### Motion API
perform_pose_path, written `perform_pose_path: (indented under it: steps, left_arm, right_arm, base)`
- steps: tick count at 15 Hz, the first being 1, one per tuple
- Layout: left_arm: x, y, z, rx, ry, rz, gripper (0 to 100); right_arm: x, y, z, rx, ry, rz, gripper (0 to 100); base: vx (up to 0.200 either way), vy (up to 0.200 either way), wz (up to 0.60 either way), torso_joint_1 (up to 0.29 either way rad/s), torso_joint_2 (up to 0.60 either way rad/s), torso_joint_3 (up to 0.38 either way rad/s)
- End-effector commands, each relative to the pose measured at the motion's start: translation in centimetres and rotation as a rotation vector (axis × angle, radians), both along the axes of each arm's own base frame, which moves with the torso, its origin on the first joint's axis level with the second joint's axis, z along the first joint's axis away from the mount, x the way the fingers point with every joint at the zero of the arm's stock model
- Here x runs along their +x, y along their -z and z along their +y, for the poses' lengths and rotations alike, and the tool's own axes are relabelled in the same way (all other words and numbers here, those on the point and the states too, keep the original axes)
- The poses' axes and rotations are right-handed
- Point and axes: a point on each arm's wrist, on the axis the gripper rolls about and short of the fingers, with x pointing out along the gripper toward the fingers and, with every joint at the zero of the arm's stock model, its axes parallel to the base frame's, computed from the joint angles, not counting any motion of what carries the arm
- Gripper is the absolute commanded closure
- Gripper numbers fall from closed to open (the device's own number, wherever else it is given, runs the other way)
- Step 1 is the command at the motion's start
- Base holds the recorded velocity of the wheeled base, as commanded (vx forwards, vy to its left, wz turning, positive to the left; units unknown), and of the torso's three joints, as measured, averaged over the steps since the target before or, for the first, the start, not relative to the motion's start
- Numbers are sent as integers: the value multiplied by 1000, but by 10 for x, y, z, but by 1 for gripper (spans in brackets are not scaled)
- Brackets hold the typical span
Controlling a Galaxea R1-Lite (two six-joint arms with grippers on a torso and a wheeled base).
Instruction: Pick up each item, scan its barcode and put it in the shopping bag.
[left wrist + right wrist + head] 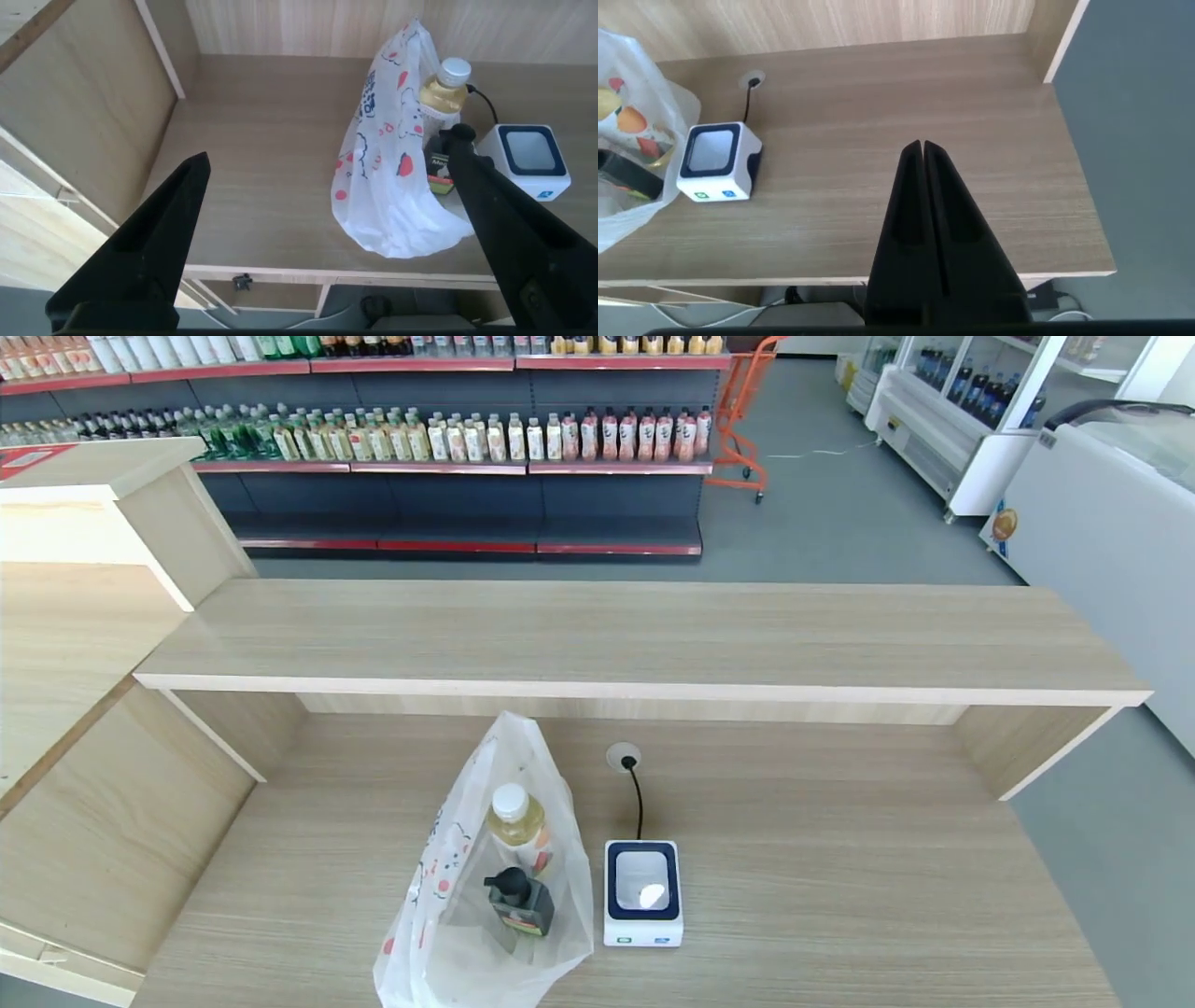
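Wooden checkout counter (840,859) stands before stocked store shelves. From the head view we see the shopping bag (425,933) just beside the scanner (642,893), holding a yellow drink bottle (512,814) and a dark pump bottle (519,899). Wrist views add our left gripper (329,151) spread wide and our right gripper (922,151) pressed closed, both empty.

Head camera sits high behind the checkout desk (840,859), facing forward and down. It takes in the whole desktop, the raised counter ledge (635,635), and the shop shelves (448,439) far behind. Left wrist camera hangs over the desk's left end, looking steeply down from closer in. Right wrist camera hangs over the right end with the same steep look. All three share the shopping bag (485,896) and the barcode scanner (642,893) just beside it. The wrist views catch that pair from opposite sides.
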Motion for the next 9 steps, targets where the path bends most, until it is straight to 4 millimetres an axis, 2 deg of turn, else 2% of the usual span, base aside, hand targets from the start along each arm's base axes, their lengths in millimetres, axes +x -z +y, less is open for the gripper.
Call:
perform_pose_path:
  steps: [1, 9]
  left_arm:
    - [0, 0, 0, 0, 0, -1, 0]
    - [0, 0, 0, 0, 0, -1, 0]
  right_arm:
    - [0, 0, 0, -2, 0, 3, 100]
    - [0, 0, 0, -2, 0, 3, 100]
  base:
    - [0, 0, 0, 0, 0, 0]
    - [0, 0, 0, 0, 0, 0]
